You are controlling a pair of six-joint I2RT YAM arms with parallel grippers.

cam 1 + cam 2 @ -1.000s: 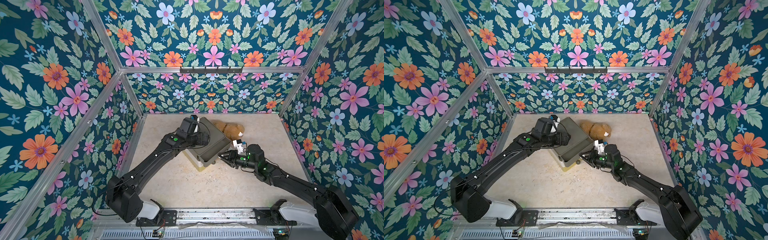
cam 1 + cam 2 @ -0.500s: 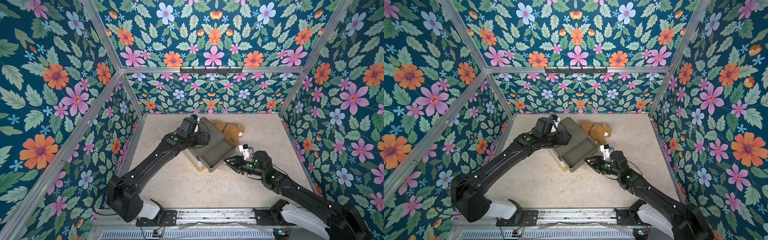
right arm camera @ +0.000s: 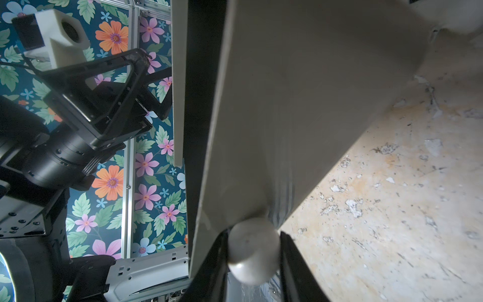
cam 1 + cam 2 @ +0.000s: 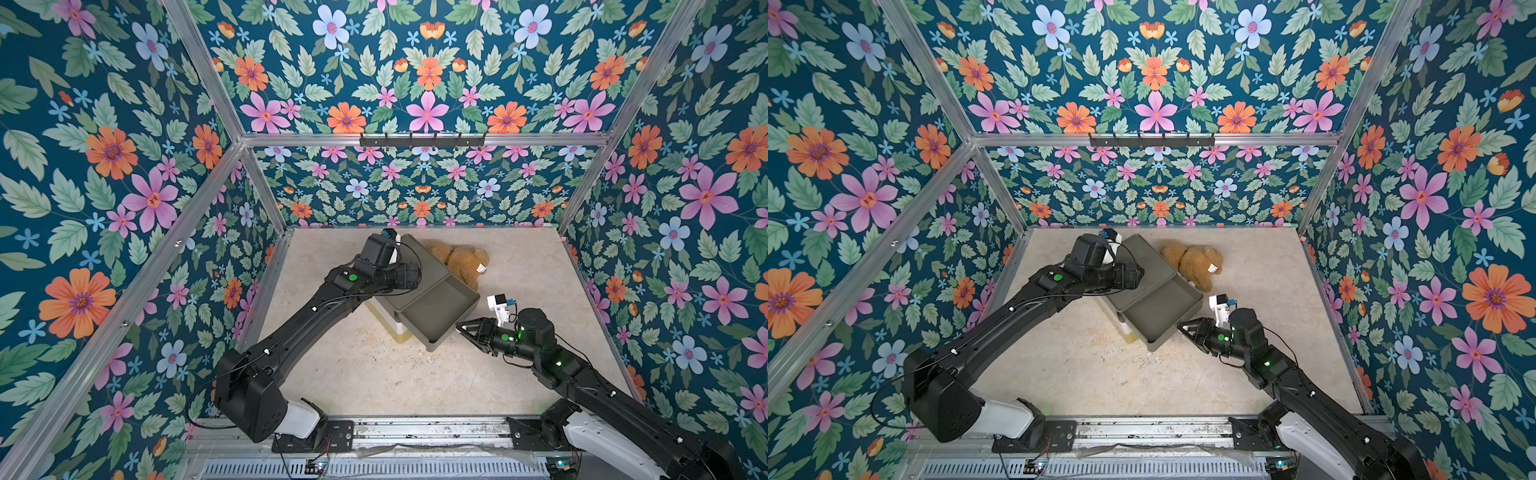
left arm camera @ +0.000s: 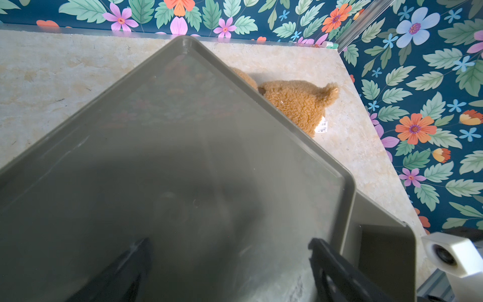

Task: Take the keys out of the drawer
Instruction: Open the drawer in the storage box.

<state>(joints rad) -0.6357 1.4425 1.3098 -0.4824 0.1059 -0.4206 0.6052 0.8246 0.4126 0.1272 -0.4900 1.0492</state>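
A small white cabinet with an olive-grey top stands mid-table. Its olive drawer is pulled out toward the front right. My right gripper is shut on the round drawer knob. My left gripper rests open over the cabinet top, its fingers spread wide with nothing between them. The keys are out of view: the visible drawer floor is bare, and its back part is hidden under the top.
A brown teddy bear lies against the cabinet's far side. A black hook rail hangs on the back wall. Flowered walls close in the beige table on three sides.
My right gripper has pulled back toward the front right with the knob in it, and the drawer has slid further out. The left arm has stayed on the cabinet top.
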